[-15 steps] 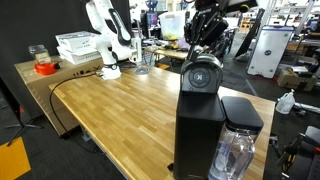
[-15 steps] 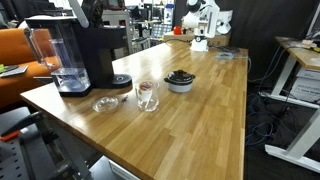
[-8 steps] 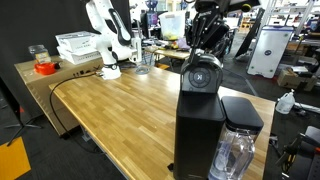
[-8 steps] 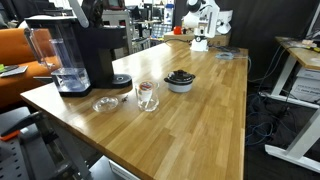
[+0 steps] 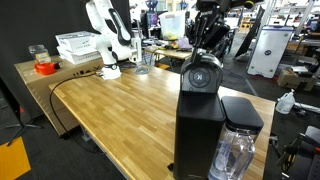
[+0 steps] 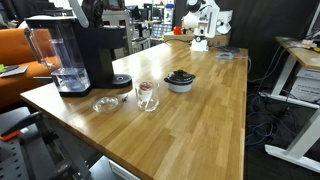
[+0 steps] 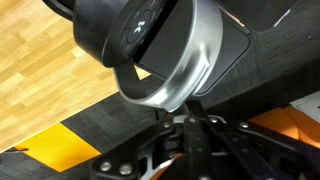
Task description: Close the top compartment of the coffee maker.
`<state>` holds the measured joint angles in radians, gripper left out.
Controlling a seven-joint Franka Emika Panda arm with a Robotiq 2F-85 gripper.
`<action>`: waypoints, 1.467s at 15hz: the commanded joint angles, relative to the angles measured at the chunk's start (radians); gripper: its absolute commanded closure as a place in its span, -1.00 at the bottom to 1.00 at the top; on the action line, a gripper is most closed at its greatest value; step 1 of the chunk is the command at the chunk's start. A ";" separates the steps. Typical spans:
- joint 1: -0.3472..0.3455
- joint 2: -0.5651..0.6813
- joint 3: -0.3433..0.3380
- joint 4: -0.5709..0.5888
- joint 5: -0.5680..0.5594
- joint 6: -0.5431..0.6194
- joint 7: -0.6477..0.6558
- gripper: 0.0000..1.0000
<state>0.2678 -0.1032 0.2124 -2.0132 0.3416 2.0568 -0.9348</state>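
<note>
The coffee maker is a tall matte-black box on the wooden table, with a clear water tank at its side. It also shows in an exterior view. Its top compartment lid stands open and upright, with the silver-grey ring facing out. In the wrist view the lid fills the top. My gripper hangs just above the lid's upper edge. In the wrist view its fingers are pressed together at the lid's rim and hold nothing.
A glass cup, a grey bowl and a small clear dish stand on the table in front of the machine. White stacked trays and another white robot arm stand at the table's far end.
</note>
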 commanded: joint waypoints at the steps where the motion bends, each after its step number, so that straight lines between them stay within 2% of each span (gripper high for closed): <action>1: -0.002 -0.013 0.006 0.001 -0.046 0.000 0.059 1.00; 10: -0.011 -0.012 -0.002 0.001 -0.070 0.012 0.130 1.00; 22: -0.104 0.004 -0.109 -0.036 -0.067 0.081 0.205 1.00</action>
<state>0.1780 -0.0973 0.1072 -2.0291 0.2833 2.1041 -0.7559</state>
